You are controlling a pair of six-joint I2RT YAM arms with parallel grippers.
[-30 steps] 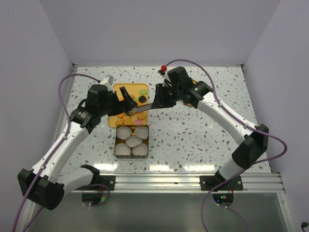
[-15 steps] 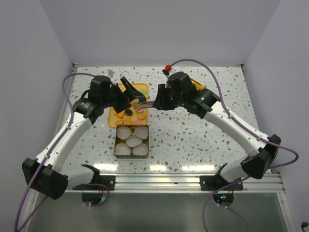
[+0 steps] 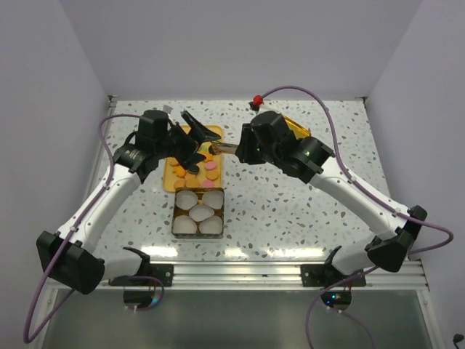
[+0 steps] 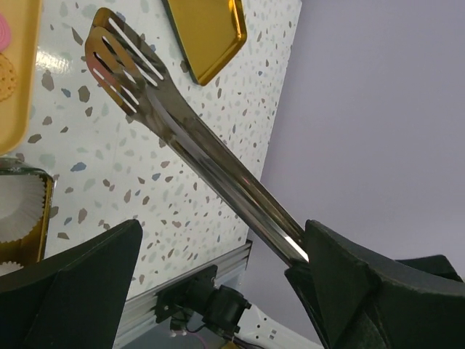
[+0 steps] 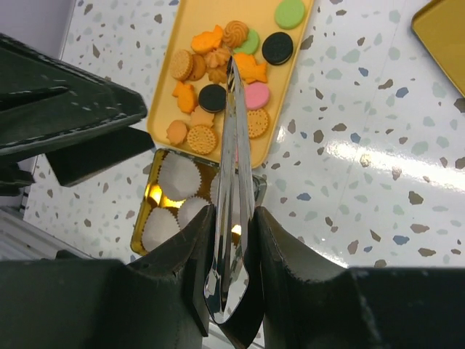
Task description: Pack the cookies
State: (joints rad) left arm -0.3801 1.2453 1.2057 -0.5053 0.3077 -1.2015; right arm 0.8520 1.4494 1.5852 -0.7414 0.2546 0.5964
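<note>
The cookies (image 3: 203, 169), orange, tan, black, pink and green, lie on a yellow tray (image 3: 170, 179); they also show in the right wrist view (image 5: 218, 73). My right gripper (image 3: 240, 149) is shut on metal tongs (image 3: 221, 149), whose closed tips hang over the tray's right part (image 5: 234, 131). My left gripper (image 3: 199, 142) is open over the tray's far half and holds nothing. In the left wrist view the tongs (image 4: 182, 138) run slantwise past its right finger, and I cannot tell whether they touch it.
A gold tin (image 3: 176, 219) with several white paper cups (image 5: 178, 174) stands just in front of the tray. A gold lid (image 3: 296, 127) lies at the back right, partly behind the right arm. The aluminium rail runs along the near edge.
The tongs' tips have pulled back from the cookies toward the back right with my right gripper. My left gripper has moved toward the far end of the tray.
</note>
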